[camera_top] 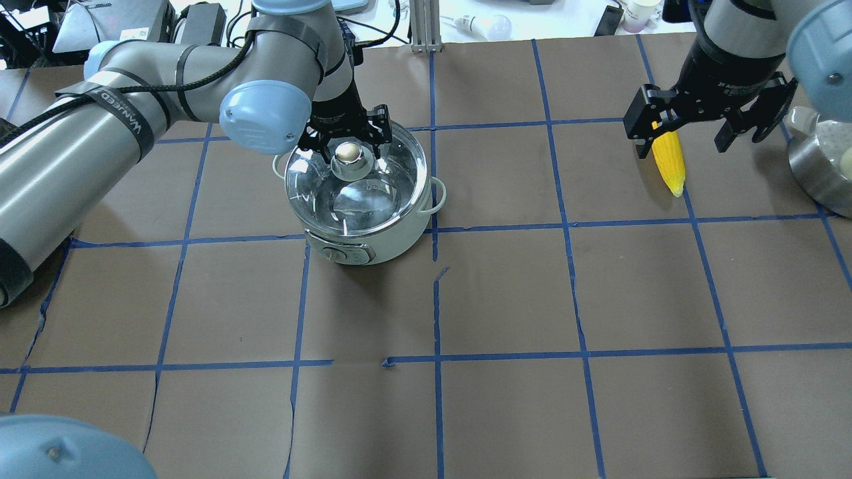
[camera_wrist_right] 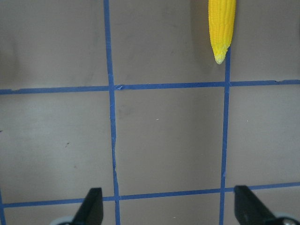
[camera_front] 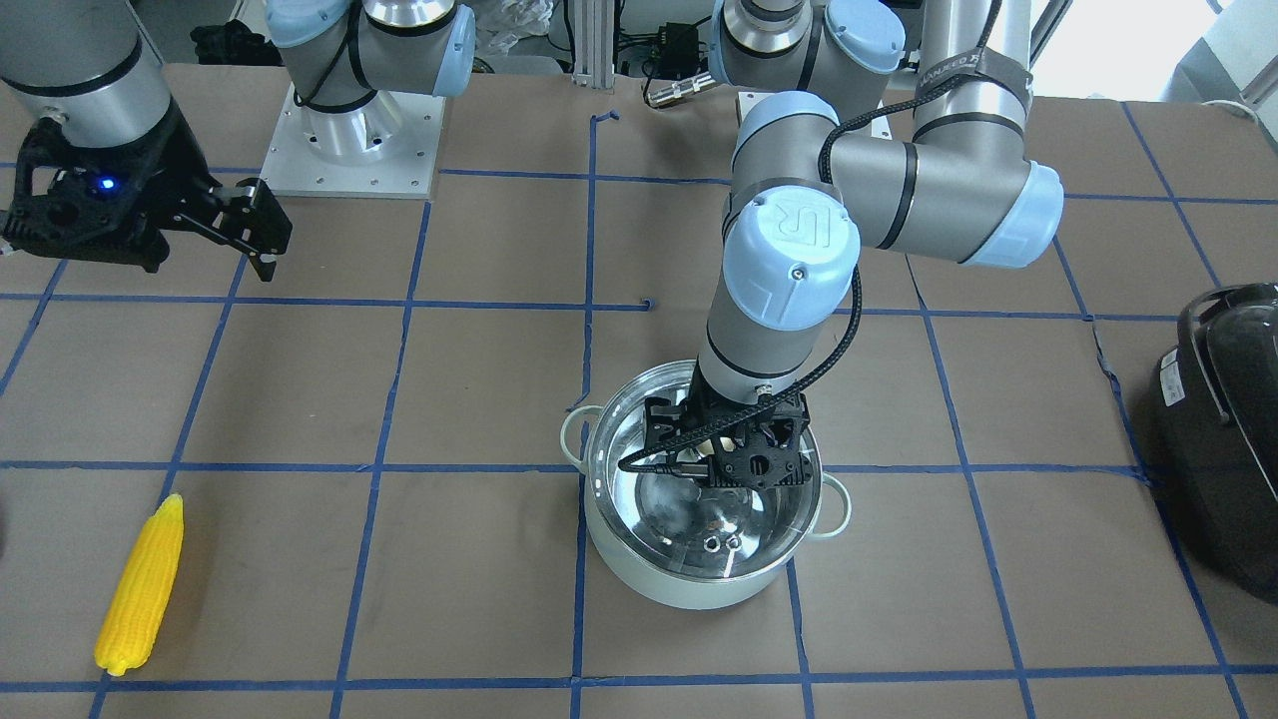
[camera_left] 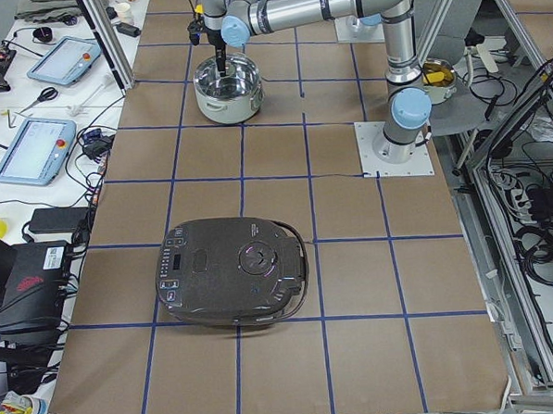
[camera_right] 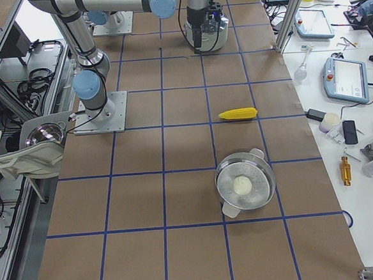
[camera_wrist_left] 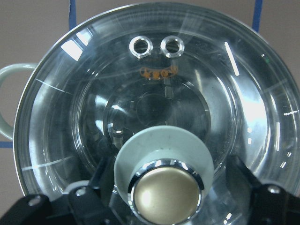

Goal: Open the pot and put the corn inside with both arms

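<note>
1. Overhead exterior view showed us the left gripper (camera_top: pixel 347 148), jaws spread either side of the gold knob (camera_wrist_left: pixel 164 194); the lid (camera_top: pixel 373 193) sat on the pot (camera_top: pixel 373 243).
2. We saw the right gripper (camera_wrist_right: pixel 171 206), jaws wide open, above the counter (camera_top: pixel 506 293); the corn (camera_front: pixel 140 584) lay well right of the pot.

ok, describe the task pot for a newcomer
On the brown table with blue tape grid, look below the left arm's tool. There sits the round pale mint-green pot with a glass lid; unlike the bare steel pot on the robot's right, it has a gold knob.
</note>
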Controlling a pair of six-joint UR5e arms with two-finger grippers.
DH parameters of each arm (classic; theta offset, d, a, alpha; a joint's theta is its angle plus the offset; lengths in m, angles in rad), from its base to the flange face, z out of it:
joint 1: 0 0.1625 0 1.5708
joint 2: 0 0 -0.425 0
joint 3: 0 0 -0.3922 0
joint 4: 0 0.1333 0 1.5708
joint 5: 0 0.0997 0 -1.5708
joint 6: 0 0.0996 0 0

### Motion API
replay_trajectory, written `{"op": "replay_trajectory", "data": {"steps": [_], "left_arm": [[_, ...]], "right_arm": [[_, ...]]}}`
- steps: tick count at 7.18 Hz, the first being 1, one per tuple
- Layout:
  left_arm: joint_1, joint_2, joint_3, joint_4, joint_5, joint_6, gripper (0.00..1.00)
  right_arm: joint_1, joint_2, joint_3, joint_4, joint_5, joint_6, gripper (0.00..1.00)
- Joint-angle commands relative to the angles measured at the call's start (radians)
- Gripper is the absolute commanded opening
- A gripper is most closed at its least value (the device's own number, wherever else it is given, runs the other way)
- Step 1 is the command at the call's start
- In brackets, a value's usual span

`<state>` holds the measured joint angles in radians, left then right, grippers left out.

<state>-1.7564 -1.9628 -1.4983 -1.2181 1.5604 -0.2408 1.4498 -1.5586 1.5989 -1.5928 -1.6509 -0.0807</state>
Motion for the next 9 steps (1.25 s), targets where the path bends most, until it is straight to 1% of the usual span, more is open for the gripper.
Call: {"op": "replay_trajectory", "data": {"steps": [1,2,3,4,5,6,7,8,9], "left_arm": [[0.0,0.001,0.0,-0.001,0.0,0.0,0.6],[0.0,0.007,-0.002,-0.003,0.0,0.0,0.52],[0.005,0.016,0.0,-0.008,-0.005,0.002,0.46],[0.005,0.021,0.0,-0.017,-0.003,0.0,0.4],[0.008,0.025,0.009,-0.026,-0.002,0.0,0.35],[0.018,0.044,0.024,-0.032,0.0,0.0,0.33],[0.065,0.074,0.039,-0.067,-0.005,0.023,0.33],[0.151,0.099,0.041,-0.098,-0.006,0.166,0.31],[0.264,0.116,0.026,-0.103,-0.005,0.298,0.3]], "right_arm": [[-0.124,0.092,0.004,-0.059,0.009,-0.068,1.0],[-0.156,0.17,0.006,-0.164,0.011,-0.092,1.0],[-0.16,0.21,0.006,-0.214,0.02,-0.091,1.0],[-0.16,0.269,0.004,-0.299,0.035,-0.094,1.0],[-0.16,0.31,0.004,-0.358,0.034,-0.103,1.0],[-0.161,0.357,0.004,-0.43,0.033,-0.113,1.0],[-0.161,0.411,0.004,-0.499,0.026,-0.164,1.0],[-0.161,0.448,0.004,-0.565,0.025,-0.18,1.0],[-0.161,0.483,0.004,-0.6,0.026,-0.182,1.0]]}}
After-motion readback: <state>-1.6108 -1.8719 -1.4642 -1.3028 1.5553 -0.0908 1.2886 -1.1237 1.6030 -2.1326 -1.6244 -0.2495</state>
